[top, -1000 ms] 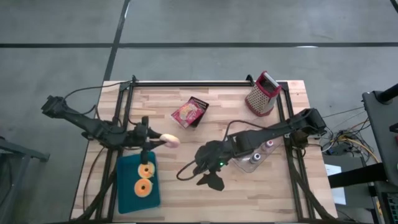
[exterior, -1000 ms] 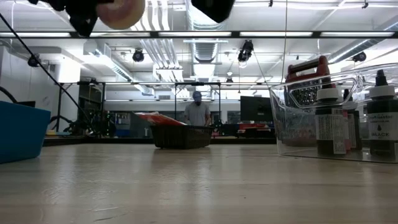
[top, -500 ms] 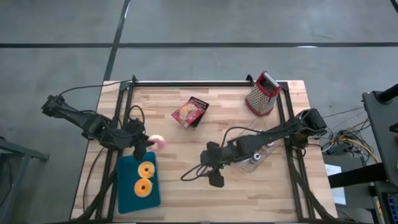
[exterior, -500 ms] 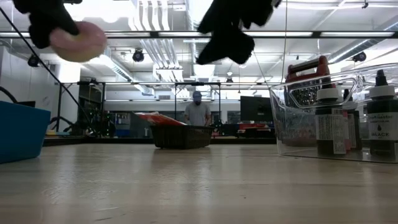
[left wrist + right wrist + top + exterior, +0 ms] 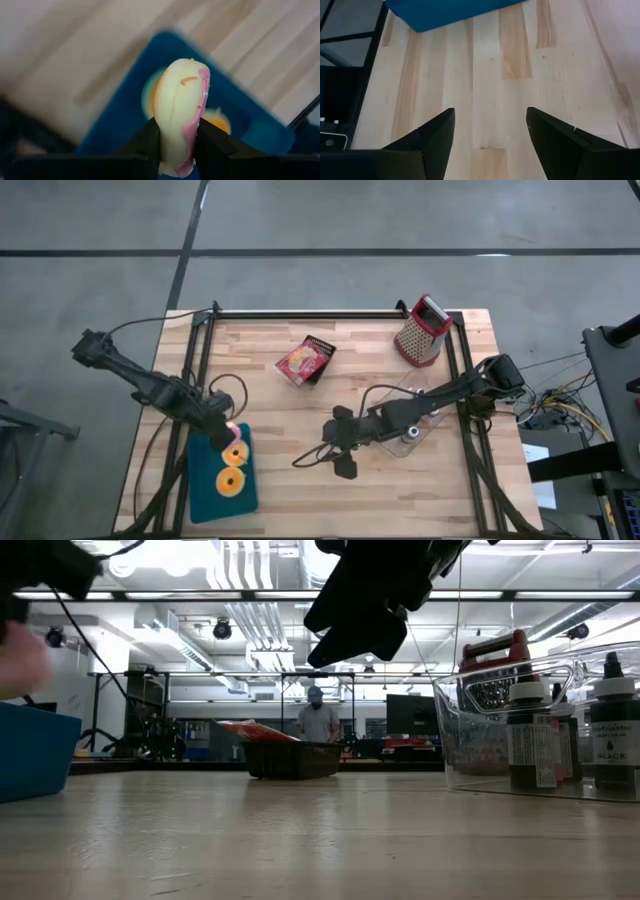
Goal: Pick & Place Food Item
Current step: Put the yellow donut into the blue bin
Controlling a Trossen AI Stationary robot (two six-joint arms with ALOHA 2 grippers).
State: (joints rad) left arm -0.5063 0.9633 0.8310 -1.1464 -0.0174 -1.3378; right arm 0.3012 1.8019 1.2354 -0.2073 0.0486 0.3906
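Left wrist view: left tool [image 5: 177, 142] clamps donut [image 5: 181, 115] edge-on above blue tray [image 5: 250, 130]; right tool [image 5: 490, 135] apart.

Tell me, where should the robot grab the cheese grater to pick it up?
Probably by the red handle on top of the cheese grater, coming from above. It stands upright at the table's far right corner, and its body widens downward, so the narrow top suits a pincer best.

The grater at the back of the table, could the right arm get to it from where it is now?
Probably yes. The right gripper hangs open and empty mid-table, and the grater stands in the far right corner beside that arm, with only the clear bin nearby, not between them.
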